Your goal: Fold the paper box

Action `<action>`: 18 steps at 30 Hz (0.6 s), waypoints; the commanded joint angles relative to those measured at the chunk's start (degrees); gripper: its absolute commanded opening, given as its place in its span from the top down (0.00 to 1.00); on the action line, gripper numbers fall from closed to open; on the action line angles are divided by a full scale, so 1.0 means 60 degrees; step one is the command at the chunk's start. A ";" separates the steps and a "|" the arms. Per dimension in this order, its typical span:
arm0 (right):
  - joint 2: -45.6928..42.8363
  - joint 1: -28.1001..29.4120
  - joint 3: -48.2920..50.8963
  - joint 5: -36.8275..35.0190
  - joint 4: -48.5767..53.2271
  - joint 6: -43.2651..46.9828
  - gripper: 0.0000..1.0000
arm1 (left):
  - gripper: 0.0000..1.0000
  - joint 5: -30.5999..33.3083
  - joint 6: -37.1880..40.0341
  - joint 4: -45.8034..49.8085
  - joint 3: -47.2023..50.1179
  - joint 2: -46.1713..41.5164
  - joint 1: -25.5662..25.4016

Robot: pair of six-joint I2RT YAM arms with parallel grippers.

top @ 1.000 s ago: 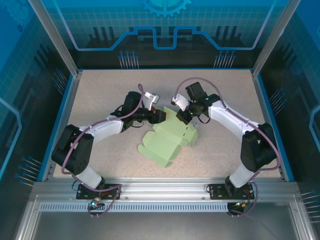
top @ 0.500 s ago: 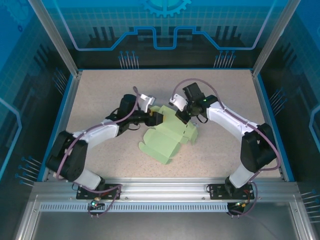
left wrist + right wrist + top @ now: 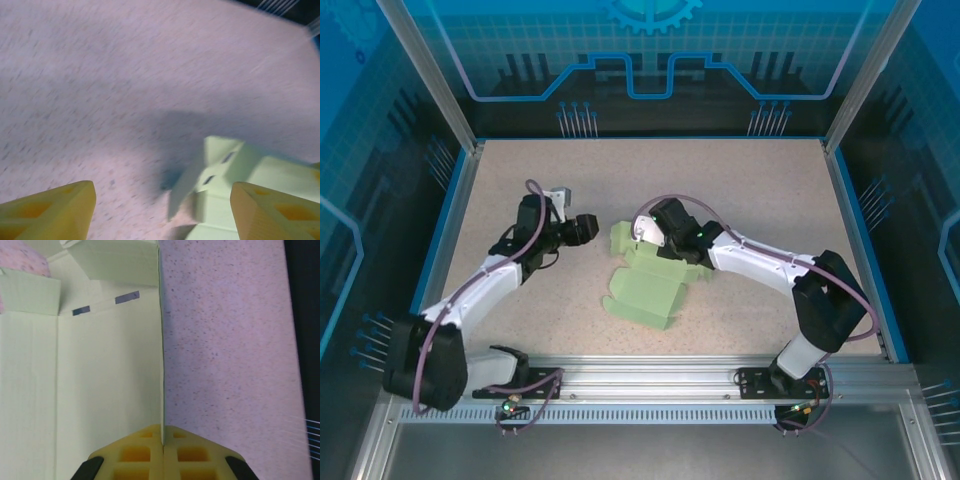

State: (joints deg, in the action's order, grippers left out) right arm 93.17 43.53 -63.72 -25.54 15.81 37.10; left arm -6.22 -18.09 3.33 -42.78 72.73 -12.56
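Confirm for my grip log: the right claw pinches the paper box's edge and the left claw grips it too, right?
No: the left claw stands open, not touching the paper box, per the left wrist view. The right claw does pinch its edge.
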 commanded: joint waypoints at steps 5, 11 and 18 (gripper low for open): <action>-0.0439 0.0115 0.0859 -0.0671 -0.1985 0.1482 1.00 | 0.32 0.0035 0.0049 0.0599 -0.0453 0.1922 0.0072; -0.0360 -0.0061 0.0905 -0.0280 -0.1805 0.1359 1.00 | 0.39 -0.2229 0.0155 -0.0946 -0.0418 0.3111 0.0057; -0.0380 -0.0195 0.0919 0.0094 -0.1634 0.1198 1.00 | 0.48 -0.3251 0.0480 -0.2182 -0.0430 0.3849 -0.0187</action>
State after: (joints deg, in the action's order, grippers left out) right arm 92.36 43.11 -58.85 -26.74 6.35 43.79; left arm -20.38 -17.47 -4.69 -43.90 94.59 -12.95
